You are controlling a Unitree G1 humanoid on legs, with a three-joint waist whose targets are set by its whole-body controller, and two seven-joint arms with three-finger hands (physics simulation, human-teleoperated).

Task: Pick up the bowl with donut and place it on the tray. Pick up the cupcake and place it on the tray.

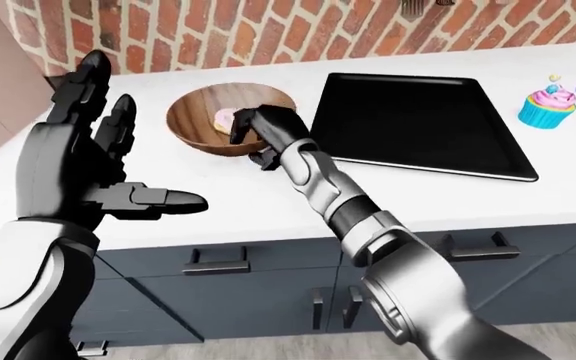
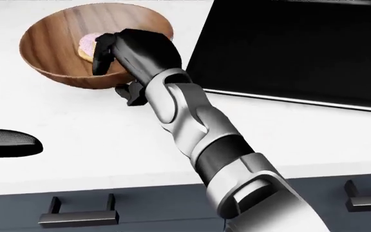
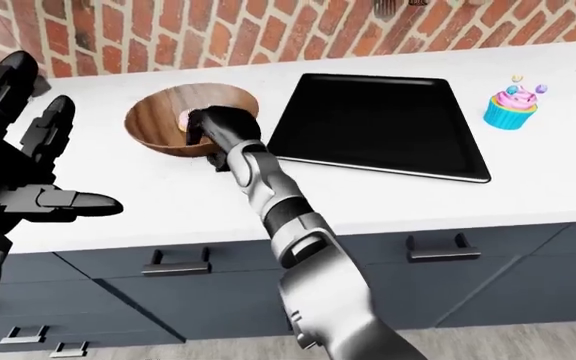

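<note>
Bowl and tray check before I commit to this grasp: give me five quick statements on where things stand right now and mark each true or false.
1. The right hand is at the wooden bowl, fingers over its rim. True.
2. The donut has been moved onto the tray. False: it lies in the bowl, partly hidden by the hand.
3. The cupcake sits on the tray. False: it stands on the white counter, to the right of the tray in the left-eye view.
4. The left hand is open and holds nothing. True.
5. The bowl is on the tray. False: it rests on the counter, to the tray's left.
</note>
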